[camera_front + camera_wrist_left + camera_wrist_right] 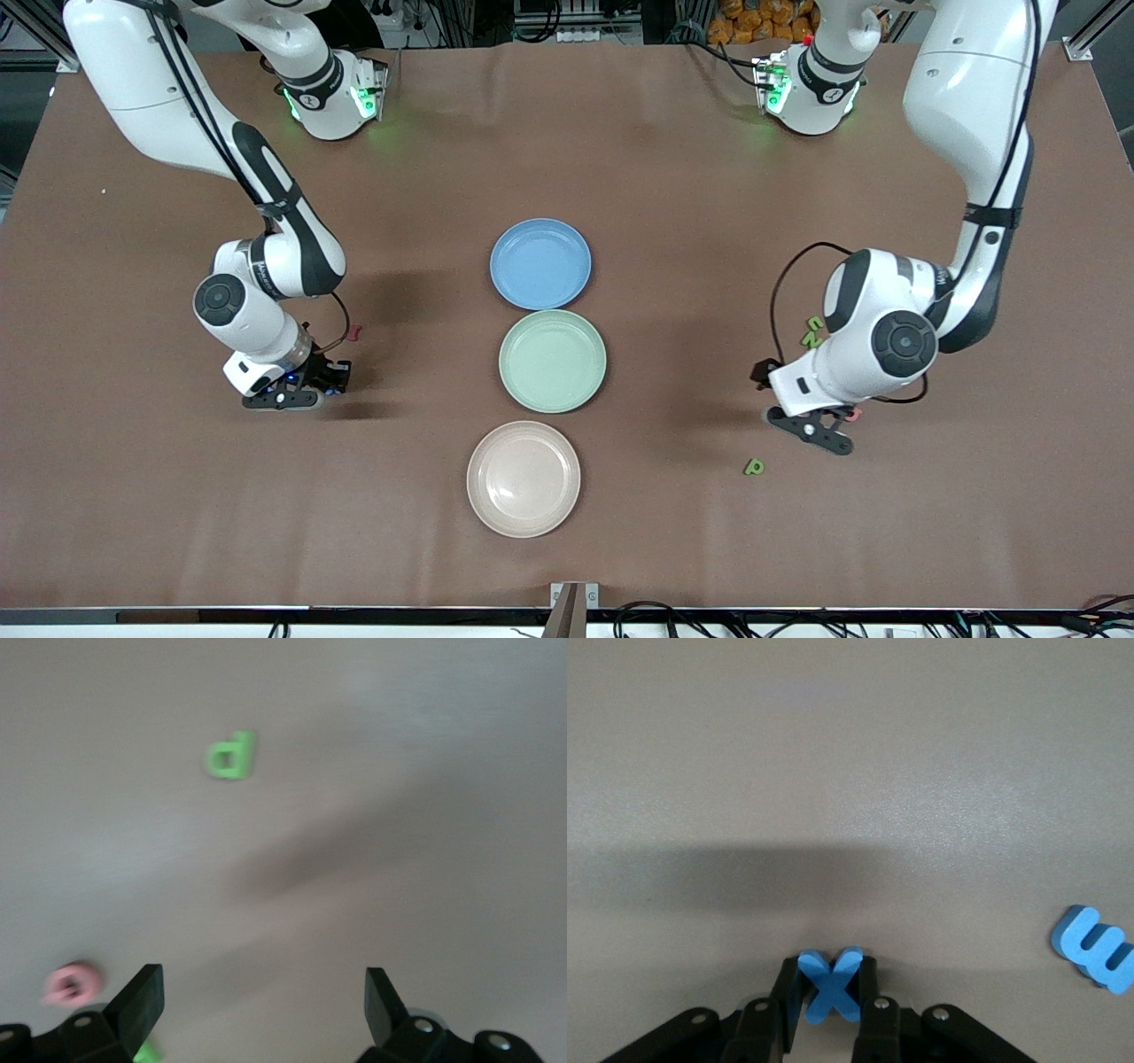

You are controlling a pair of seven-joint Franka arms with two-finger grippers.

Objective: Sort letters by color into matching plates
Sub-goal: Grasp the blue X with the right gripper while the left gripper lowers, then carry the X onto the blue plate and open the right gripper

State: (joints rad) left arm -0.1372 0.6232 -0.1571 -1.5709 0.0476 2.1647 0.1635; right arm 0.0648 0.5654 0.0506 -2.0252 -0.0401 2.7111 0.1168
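My right gripper [830, 970] is shut on a blue X letter [830, 988], low at the table at the right arm's end [323, 383]. A second blue letter [1096, 948] lies on the cloth close by. My left gripper [264, 992] is open and holds nothing. It hangs over bare table [819, 434], with a pink letter [71, 983] beside one finger and a green letter [230, 756] ahead of it. That green letter [754, 467] lies nearer the front camera. The blue plate [540, 263], green plate [552, 360] and cream plate [524, 478] stand in a row mid-table, all bare.
Two green letters [812, 332] lie partly hidden by the left arm's wrist. A dark red letter [355, 333] lies by the right arm's wrist. The brown cloth covers the table out to its edges.
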